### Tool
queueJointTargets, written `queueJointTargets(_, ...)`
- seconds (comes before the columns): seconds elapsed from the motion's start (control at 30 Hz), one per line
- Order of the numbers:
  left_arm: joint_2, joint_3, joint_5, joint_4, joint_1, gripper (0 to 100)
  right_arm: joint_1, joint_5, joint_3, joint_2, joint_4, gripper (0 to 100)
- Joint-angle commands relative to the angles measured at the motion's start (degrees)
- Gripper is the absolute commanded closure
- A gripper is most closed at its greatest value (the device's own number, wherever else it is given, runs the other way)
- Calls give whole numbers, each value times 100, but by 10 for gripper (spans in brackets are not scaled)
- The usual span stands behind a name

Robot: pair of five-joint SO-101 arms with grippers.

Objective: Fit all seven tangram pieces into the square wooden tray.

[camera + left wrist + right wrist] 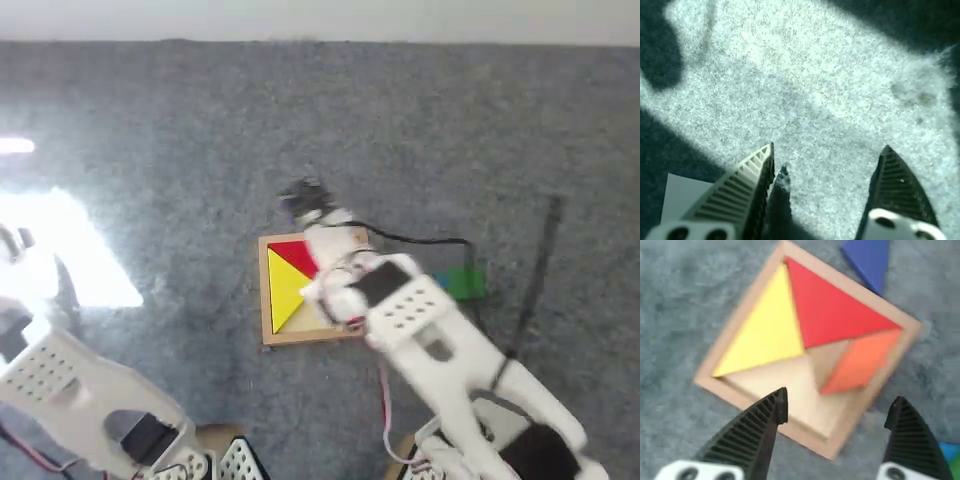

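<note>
Wood: the square wooden tray (743,316) sits on grey carpet (180,130) with four pieces in it: a yellow triangle (762,330), a red triangle (832,305), a small brown triangle, and an orange four-sided piece (860,360) butted against the red's edge. The rest of the tray floor is bare.

The right gripper (840,407) hangs over that bare half, jaws spread, carrying nothing. The left gripper (827,160) is also spread and empty, over plain carpet well apart from the tray.

A blue piece (867,257) lies just outside the rim on the red-triangle side, so it is across the tray from the right gripper. A green piece (462,283) lies on the carpet near the tray.

Judgement: the right gripper is nearer to both loose pieces, and three pieces are left to seat.
</note>
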Motion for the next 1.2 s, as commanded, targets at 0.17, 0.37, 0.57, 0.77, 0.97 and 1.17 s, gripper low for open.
queueJointTargets(0.17, -88, -84, -44, -79, 44, 683, 2624, 765, 62, -541, 462, 691)
queueJointTargets(0.37, -88, -75, -44, -70, 35, 683, 2949, 941, -97, 681, -66, 689)
queueJointTargets(0.57, -88, -75, -44, -79, 26, 683, 3275, 941, -422, 1534, -189, 688)
queueJointTargets(0.77, -88, -75, -44, -79, 44, 683, 3433, 949, -457, 1692, -400, 690)
queueJointTargets(0.97, -88, -75, -44, -79, 35, 683, 3433, 941, -387, 1710, -382, 691)
queueJointTargets(1.17, -88, -75, -44, -79, 35, 683, 3433, 949, -343, 1710, -426, 691)
